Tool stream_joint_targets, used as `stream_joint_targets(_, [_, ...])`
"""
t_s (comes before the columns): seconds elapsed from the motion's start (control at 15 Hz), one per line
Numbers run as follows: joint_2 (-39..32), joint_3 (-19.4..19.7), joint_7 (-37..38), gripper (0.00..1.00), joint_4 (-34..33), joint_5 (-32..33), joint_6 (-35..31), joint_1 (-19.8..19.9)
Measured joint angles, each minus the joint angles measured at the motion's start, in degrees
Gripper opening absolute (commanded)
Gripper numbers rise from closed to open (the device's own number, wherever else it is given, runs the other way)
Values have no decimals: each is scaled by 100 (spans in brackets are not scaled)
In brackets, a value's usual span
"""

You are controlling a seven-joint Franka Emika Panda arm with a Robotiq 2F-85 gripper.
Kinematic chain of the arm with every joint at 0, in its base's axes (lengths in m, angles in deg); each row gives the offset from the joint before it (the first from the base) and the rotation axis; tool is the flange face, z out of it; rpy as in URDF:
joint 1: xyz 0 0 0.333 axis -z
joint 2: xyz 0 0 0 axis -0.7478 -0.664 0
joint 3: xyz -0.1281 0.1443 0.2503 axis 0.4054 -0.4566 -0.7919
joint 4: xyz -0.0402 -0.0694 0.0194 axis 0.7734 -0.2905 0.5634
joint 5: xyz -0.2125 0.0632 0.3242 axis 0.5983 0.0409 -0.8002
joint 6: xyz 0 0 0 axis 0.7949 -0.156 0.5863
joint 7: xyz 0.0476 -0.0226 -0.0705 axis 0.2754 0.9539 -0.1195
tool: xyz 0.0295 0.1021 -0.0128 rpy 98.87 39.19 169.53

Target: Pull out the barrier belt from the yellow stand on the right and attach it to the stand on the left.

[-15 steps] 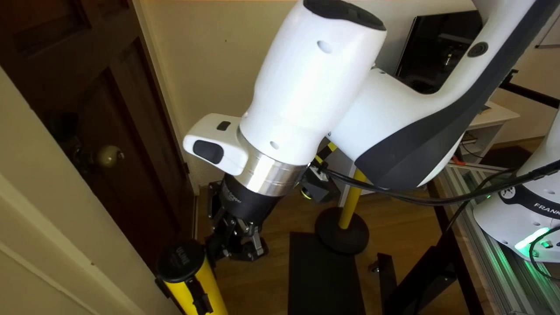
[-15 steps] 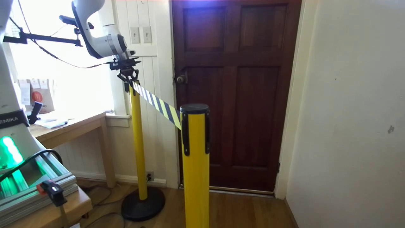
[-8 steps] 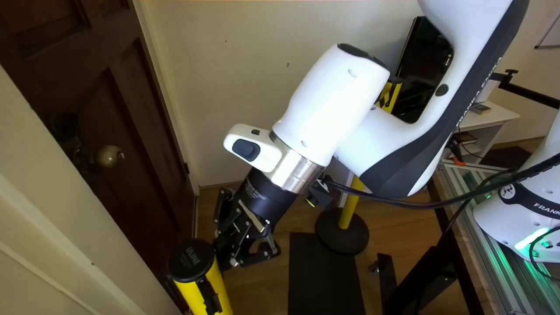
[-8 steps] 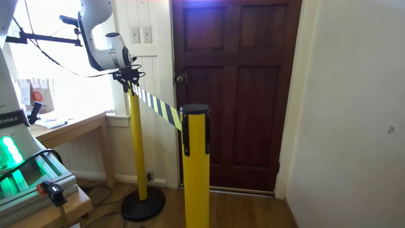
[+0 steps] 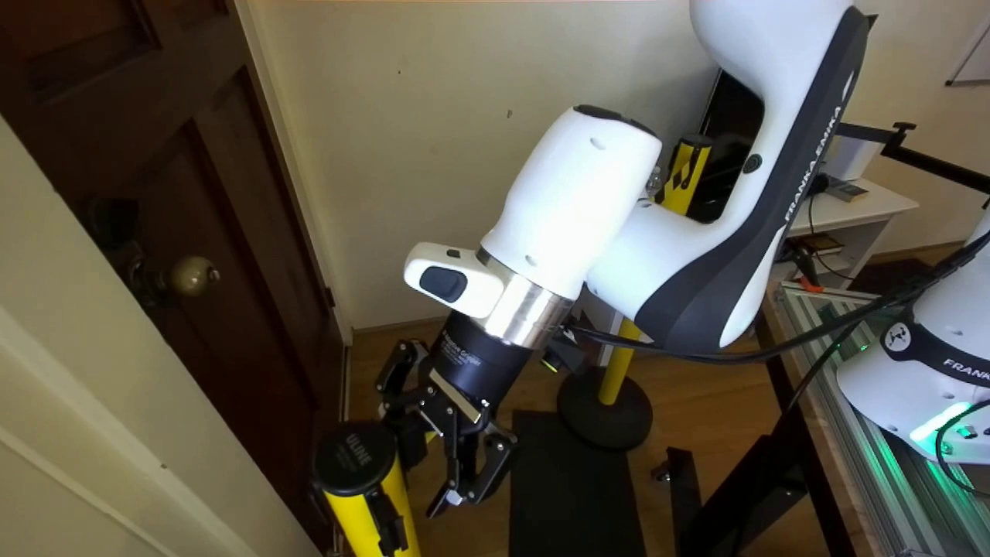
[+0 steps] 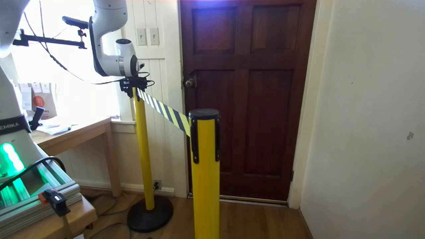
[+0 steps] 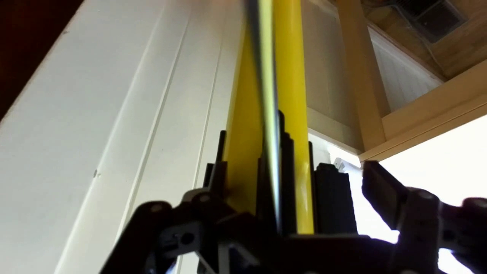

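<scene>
The barrier belt (image 6: 164, 110) is drawn out of the right stand (image 6: 206, 179) and stretched to the top of the left stand (image 6: 143, 149), where its end is hidden around the tool (image 5: 427, 481). In the wrist view the strap is seen nearly edge-on, running along the left stand. The jaws are spread apart and nothing is seen gripped between them. The left stand is placed near the edge of the floor (image 6: 181, 217) along the panelled wall (image 6: 161, 142); the right stand is set farther from that edge. Attaching is judged to be in hand, probably at the release; latching cannot be confirmed. Next, the tool should be backed off without the strap being snagged, and the hold watched.
</scene>
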Motion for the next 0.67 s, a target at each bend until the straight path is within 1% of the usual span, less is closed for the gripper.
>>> stream_joint_targets(0.2, [26, -646, -162, 100, -27, -25, 598, 500])
stream_joint_targets(0.47, [198, -1586, -235, 100, -95, -169, 1786, 1156])
stream_joint_targets(0.67, [317, -2405, -412, 100, -189, -434, 2619, 1631])
